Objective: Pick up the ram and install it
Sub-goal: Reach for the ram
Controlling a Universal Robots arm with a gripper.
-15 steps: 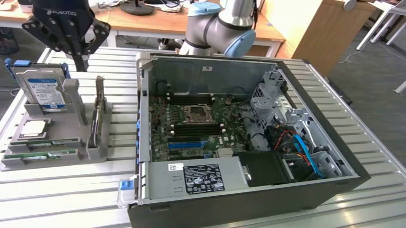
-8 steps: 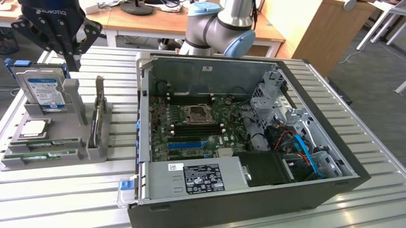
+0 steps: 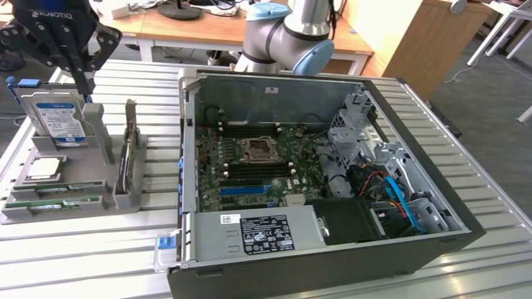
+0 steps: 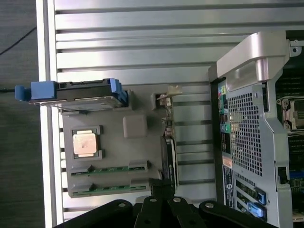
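Note:
Two green ram sticks lie flat in the slots of a grey holder (image 3: 124, 200), one (image 3: 60, 189) just behind the other (image 3: 48, 204). In the wrist view the same sticks, one (image 4: 110, 169) beside the other (image 4: 107, 188), appear as thin green strips along the holder's edge. My black gripper (image 3: 85, 92) hangs above the holder at the exterior view's left, over the standing drive. Its fingers are shut and hold nothing. The wrist view has the gripper (image 4: 162, 189) near one end of an upright card, apart from the ram.
The holder also carries a silver drive (image 3: 60, 123) standing upright, a processor chip (image 3: 44, 168) and an upright expansion card (image 3: 129, 156). An open computer case (image 3: 432, 187) with its motherboard (image 3: 258, 159) fills the middle and right of the slatted metal table (image 3: 83, 249).

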